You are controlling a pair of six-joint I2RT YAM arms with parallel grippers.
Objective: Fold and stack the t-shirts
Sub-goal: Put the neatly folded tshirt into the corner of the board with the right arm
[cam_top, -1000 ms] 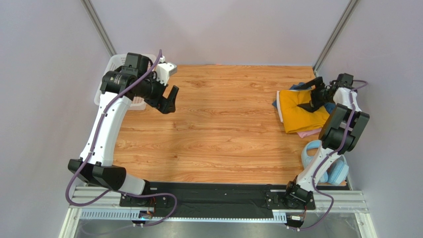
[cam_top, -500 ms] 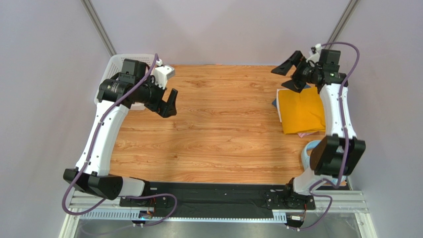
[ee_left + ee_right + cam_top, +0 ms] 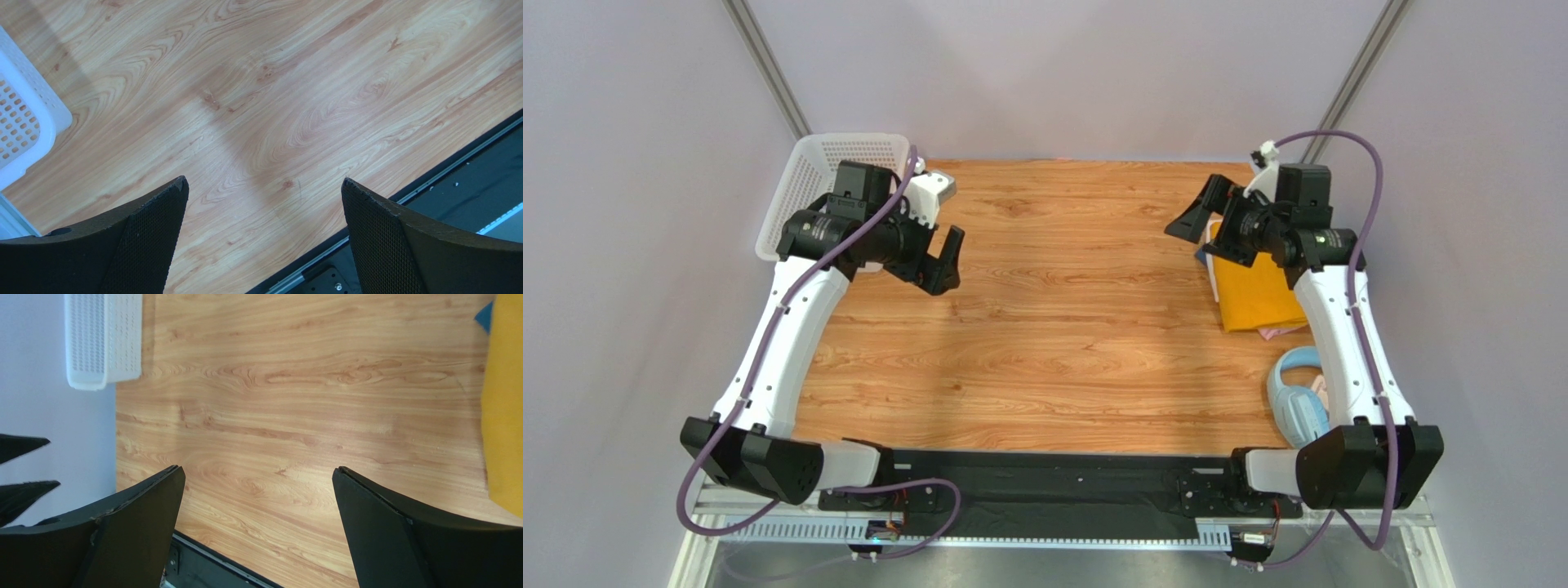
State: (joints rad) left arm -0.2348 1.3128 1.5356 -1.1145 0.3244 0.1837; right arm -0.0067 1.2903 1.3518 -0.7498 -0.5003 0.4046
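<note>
The t-shirts lie folded in a stack at the table's right side, with the mustard-yellow shirt (image 3: 1259, 289) on top. A white edge (image 3: 1214, 277) and a bit of pink (image 3: 1281, 330) show beneath it. In the right wrist view the yellow shirt (image 3: 504, 416) fills the right edge, with a dark blue corner (image 3: 485, 315) sticking out to its left near the top. My right gripper (image 3: 1208, 229) hangs open above the table just left of the stack, and nothing is between its fingers (image 3: 258, 471). My left gripper (image 3: 938, 260) is open and empty over bare wood (image 3: 264, 190) at the far left.
A white mesh basket (image 3: 817, 159) stands at the back left corner, close behind the left arm, and its rim shows at the left wrist view's edge (image 3: 24, 122). Light-blue headphones (image 3: 1302, 398) lie near the front right, below the stack.
My right gripper has lifted off the yellow shirt and swung left to hang beside the stack, open throughout. The left arm has shifted only slightly.
</note>
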